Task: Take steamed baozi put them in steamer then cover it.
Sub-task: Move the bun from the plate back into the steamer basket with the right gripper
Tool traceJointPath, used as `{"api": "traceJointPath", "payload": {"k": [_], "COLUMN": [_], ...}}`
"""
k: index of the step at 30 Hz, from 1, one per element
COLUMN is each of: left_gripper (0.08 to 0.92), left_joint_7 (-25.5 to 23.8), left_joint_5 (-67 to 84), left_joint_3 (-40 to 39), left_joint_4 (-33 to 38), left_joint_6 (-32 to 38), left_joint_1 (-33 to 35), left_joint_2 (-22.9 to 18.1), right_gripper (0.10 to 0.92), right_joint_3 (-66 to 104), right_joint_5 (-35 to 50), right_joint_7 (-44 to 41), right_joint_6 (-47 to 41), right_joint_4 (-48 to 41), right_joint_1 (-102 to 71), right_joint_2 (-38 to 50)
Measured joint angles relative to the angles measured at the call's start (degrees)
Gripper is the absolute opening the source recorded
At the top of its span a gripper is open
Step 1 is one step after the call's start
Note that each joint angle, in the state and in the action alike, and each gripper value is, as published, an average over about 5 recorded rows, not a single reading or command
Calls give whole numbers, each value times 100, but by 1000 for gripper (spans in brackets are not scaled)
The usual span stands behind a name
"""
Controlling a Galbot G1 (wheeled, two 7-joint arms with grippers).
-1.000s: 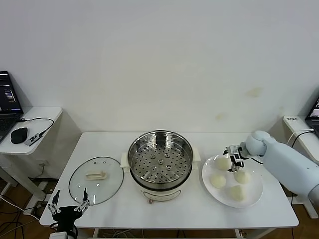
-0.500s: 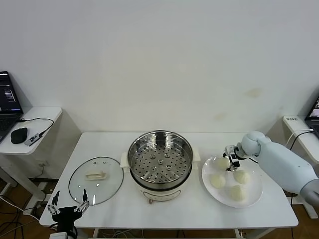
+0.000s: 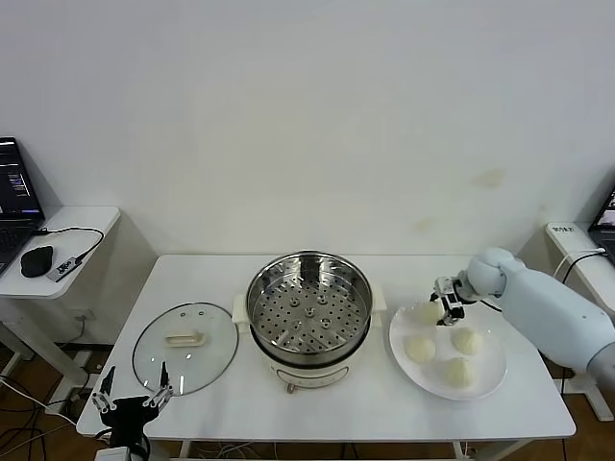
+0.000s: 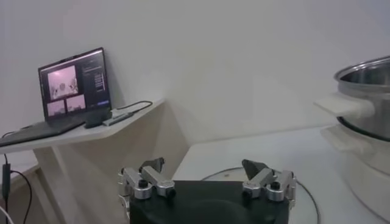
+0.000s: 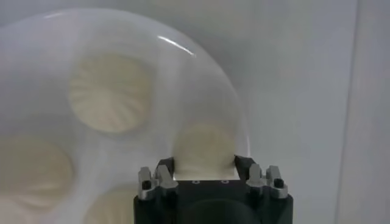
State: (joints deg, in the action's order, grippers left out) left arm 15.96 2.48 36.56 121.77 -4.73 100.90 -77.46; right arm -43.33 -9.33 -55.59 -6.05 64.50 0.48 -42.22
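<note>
Right gripper [image 3: 444,305] is at the far left part of the flat white plate [image 3: 492,376], its fingers closed around one small pale cream-white steamed bun [image 3: 430,312]. In the right wrist view the same bun [image 5: 204,150] sits directly between the two fingers [image 5: 163,175], touching both, with the plate rim [image 5: 201,58] curving behind it.

Three more pale round buns lie on the plate: one [image 3: 420,349] on the side nearer the pot, one [image 3: 467,341] just right of the gripper, one [image 3: 457,372] toward the near edge. None is in the round shiny stainless-steel steamer pot on its cream-white base [image 3: 308,317]; its perforated tray shows bare metal. The pot stands at table centre, well apart from the gripper, left of the plate.

Round glass lid with pale handle [image 3: 184,347] lies flat on the white table [image 3: 384,403], left of the steamer.

Left gripper [image 3: 132,400] is parked at the near left table corner, fingers spread, nothing between them.

Left wrist view shows the open laptop [image 4: 72,85] on a side desk, and the steamer's side handle [image 4: 345,104] seen edge-on. Right wrist view alone shows the pleated tops of the buns.
</note>
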Motion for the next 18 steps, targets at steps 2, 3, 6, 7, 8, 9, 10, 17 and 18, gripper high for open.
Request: {"api": "traceJointPath", "payload": {"k": [2,3,6,7,8,9,10,17,18], "left_gripper": [823,823,823,823,823,823,823,823,823], "left_joint_7": [4,7,10,9,6,2,-2,-38,-50], "left_joint_5": [10,18,62,82,104,131,167,619,703], "left_joint_3": [-16,-23,-35,-37,-38,-39,-40,-21,-20], "left_joint_4": [-4,-5,-3,0,5,10,15,-28,-47], "left_joint_6": [-3,-6,-18,-24,-31,-41,-53,-97,-85], "left_joint_1": [-8,-13,-31,-37,-43,-50,-58,-145,-157], "left_joint_2": [20,30,59,70,80,91,103,186,198], "right_gripper": [628,628,628,628,628,629,629,636,635], "right_joint_3": [-122,-188,-425,-514,-611,-711,-810,-1544,-1640], "right_joint_5": [162,249,536,634,735,835,929,1580,1669], "right_joint_7": [-17,-23,-28,-28,-26,-23,-18,66,83], "right_joint_6": [-33,-49,-84,-91,-96,-100,-102,-85,-73], "right_joint_4": [162,238,458,525,589,648,700,970,992], "right_joint_1": [201,313,707,853,1012,1177,1344,2495,2630], "right_joint_2": [109,153,238,252,259,260,254,-19,-87]}}
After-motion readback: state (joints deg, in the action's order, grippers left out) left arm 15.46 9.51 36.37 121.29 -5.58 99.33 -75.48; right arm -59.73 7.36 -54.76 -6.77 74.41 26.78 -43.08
